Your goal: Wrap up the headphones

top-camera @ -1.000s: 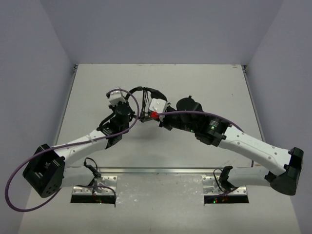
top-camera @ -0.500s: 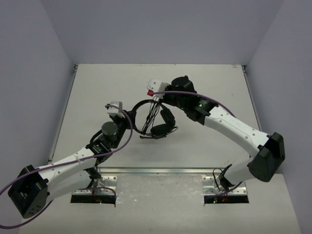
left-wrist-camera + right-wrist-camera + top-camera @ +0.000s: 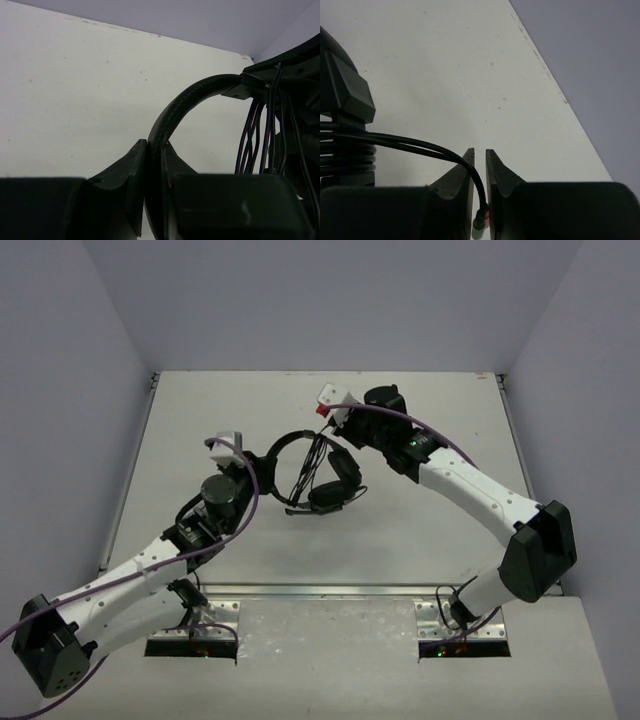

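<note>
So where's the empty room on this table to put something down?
Bare table shows in the far-left corner beyond the left gripper, in the far-right corner behind the right arm, and at the front between that arm and the left arm. The middle is crowded: the headphones are there with the right gripper close by.

A robot lab cell: a bare white bench [image 3: 200, 420] boxed in by plain grey walls [image 3: 330, 300], with the left arm [image 3: 130, 580] and right arm [image 3: 480, 500] bolted to metal plates [image 3: 165, 638] and trailing purple cables [image 3: 254, 498].
</note>
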You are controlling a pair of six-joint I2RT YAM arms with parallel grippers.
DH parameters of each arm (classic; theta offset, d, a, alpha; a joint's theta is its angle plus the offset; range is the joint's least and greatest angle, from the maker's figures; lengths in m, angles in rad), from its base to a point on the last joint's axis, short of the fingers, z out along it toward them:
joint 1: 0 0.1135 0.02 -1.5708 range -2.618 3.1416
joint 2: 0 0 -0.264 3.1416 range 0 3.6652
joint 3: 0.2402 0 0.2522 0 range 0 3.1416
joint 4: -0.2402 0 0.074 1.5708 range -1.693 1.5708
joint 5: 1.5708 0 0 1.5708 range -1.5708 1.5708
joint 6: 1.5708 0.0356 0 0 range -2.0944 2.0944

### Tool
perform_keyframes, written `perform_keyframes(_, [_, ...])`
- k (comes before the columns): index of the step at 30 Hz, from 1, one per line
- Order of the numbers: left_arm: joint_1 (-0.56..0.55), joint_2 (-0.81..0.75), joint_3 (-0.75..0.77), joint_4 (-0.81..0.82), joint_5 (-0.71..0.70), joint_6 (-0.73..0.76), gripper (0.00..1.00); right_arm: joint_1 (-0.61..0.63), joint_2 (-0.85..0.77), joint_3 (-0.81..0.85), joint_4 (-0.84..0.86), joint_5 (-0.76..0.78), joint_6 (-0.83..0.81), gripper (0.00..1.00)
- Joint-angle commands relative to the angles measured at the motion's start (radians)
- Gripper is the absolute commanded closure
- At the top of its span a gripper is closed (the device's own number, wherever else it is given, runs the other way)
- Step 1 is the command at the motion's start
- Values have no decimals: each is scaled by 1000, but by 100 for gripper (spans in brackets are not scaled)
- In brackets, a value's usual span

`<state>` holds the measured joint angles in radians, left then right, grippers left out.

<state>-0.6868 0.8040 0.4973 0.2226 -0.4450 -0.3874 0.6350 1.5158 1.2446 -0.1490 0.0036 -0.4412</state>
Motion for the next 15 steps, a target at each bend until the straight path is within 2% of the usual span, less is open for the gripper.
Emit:
perform_keyframes(1, [51, 92, 157, -9, 66, -42, 100, -72, -49, -30, 94, -164, 183, 84])
perform_keyframes(3, [62, 147, 197, 17, 120, -33, 100, -96, -52, -59, 109, -218, 252, 81])
perform_keyframes(6, [66, 231, 294, 9, 137, -18, 100, -141, -55, -96, 135, -327, 343, 79])
perform_keyframes(8, [73, 296, 377, -15, 147, 2, 100, -168, -63, -131, 178, -408, 413, 75])
perform_keyframes(9, [76, 308, 398, -19, 160, 5, 100, -196, -66, -143, 190, -425, 433, 68])
perform_keyframes(11, [92, 343, 448, -17, 173, 21, 100, -225, -77, -186, 229, -486, 512, 64])
perform_keyframes(14, [118, 391, 516, -38, 227, 44, 100, -279, -72, -223, 267, -548, 587, 52])
perform_keyframes(15, [133, 403, 533, -54, 262, 48, 100, -300, -60, -227, 273, -583, 604, 45])
